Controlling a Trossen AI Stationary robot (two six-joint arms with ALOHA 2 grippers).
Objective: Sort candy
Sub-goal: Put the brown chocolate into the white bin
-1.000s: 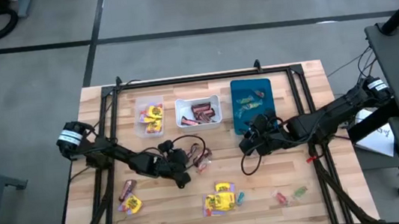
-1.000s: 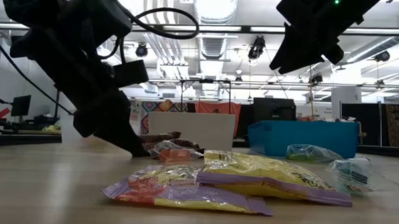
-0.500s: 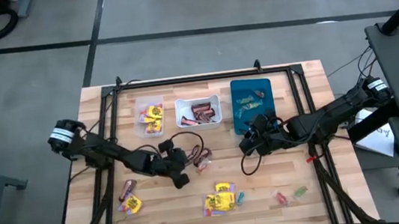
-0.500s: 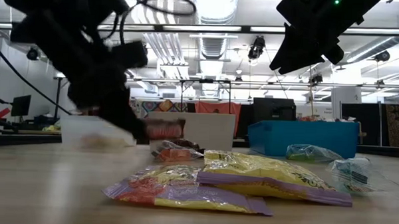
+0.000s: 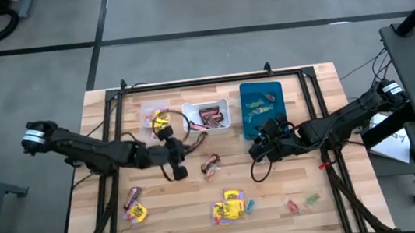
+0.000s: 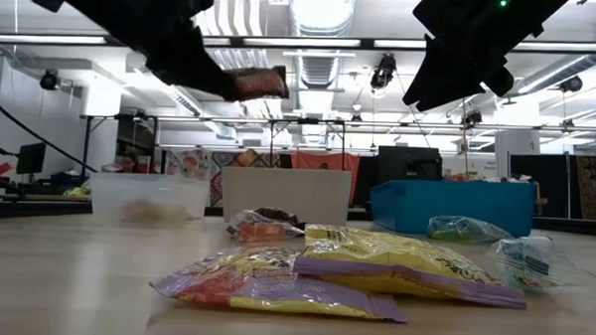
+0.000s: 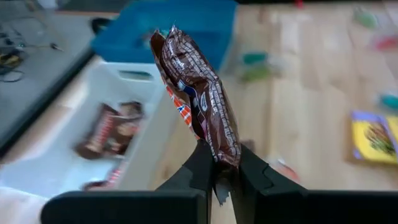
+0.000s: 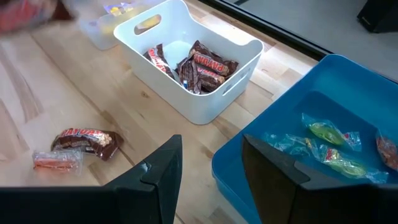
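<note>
My left gripper [image 7: 225, 169] is shut on a dark brown-red candy bar [image 7: 198, 93] and hangs high over the table near the white bin [image 5: 206, 117]; the low view shows the bar [image 6: 256, 83] well above the tabletop. My right gripper [image 8: 211, 168] is open and waits in the air beside the near edge of the blue bin [image 5: 262, 109]. Yellow packets [image 5: 229, 206] lie flat near the table's near edge. Another brown-red bar [image 8: 87, 142] lies on the wood next to a small red piece [image 8: 56, 160]. My left gripper pinches the brown-red bar between its two fingers by one end of the wrapper [image 7: 225, 149]. The rest of the bar sticks out beyond the fingertips, lifted clear of the table.
The clear bin [image 5: 156, 122] holds yellow packets, the white bin [image 8: 193, 59] brown-red bars, the blue bin [image 8: 323, 143] green and teal pieces. More candy lies at the near left [image 5: 133, 205] and near right [image 5: 300, 202]. A black frame [image 5: 196, 82] borders the table.
My left gripper has risen from the tabletop and moved toward the table's far edge, up to the white bin, staying shut on the brown-red bar. The bar has gone from table height to well above the bins. My right arm has kept still.
</note>
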